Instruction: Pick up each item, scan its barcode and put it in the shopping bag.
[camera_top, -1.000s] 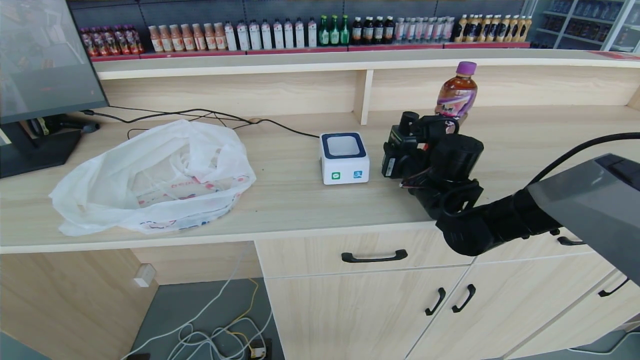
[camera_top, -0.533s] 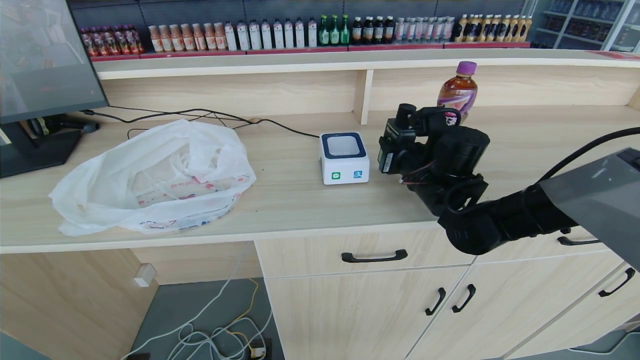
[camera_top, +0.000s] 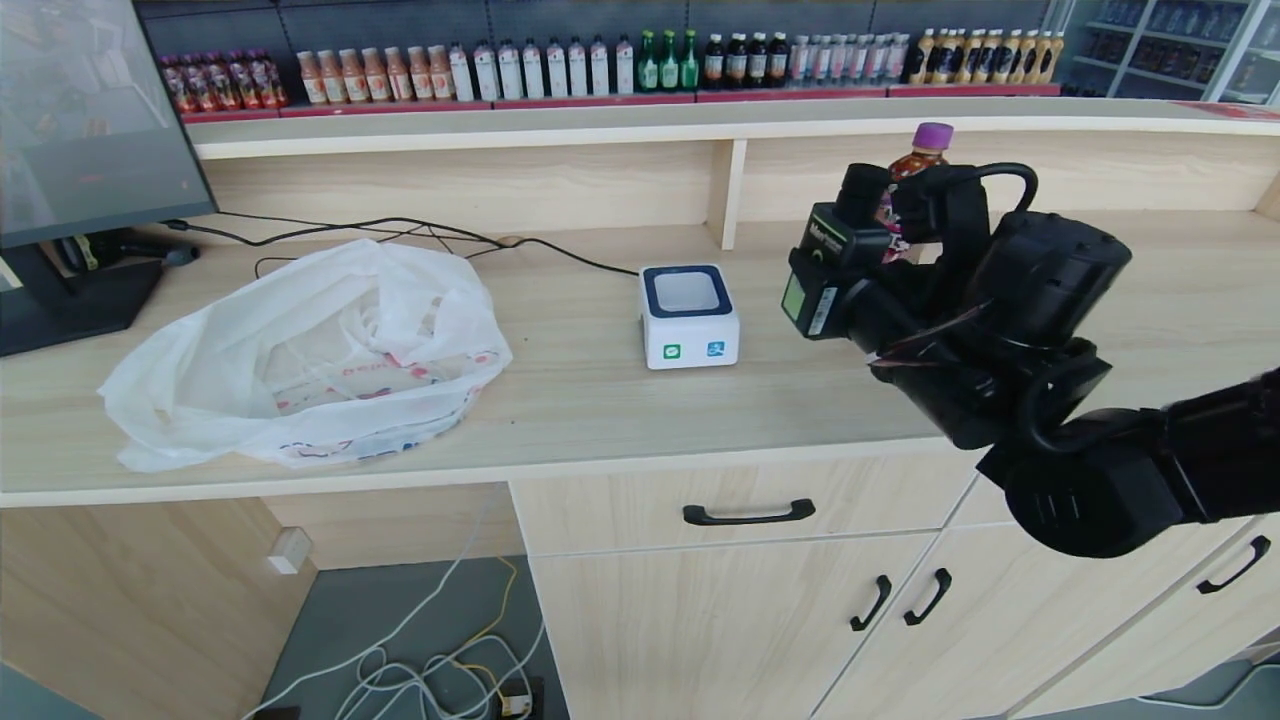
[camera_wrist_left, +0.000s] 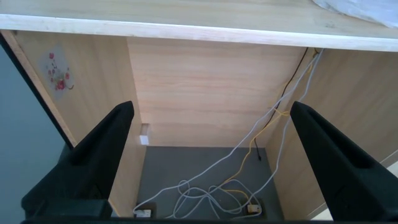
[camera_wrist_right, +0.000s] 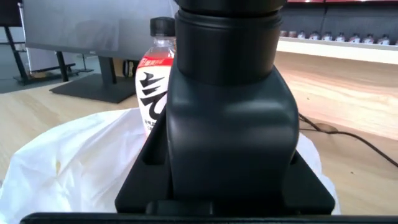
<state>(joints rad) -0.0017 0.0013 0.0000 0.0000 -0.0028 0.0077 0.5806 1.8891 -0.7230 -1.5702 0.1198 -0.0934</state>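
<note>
The bottle (camera_top: 920, 150) likely handles stiff, slick and liquid-heavy: grasp mid-body; the right gripper (camera_top: 912, 195) is partly closed, most likely on something, while the left gripper (camera_wrist_left: 211, 109) fingers (camera_wrist_left: 99, 155) stand apart, empty.

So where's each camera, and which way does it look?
Head: up on the robot, looking forward and down at the counter; its right arm shows.
Left wrist: on the left arm, held low, facing under the counter; the open left gripper frames it.
Right wrist: on the right arm, facing the robot's left; a black bulk blocks the middle.
Head and right wrist both see the shopping bag and monitor.
</note>
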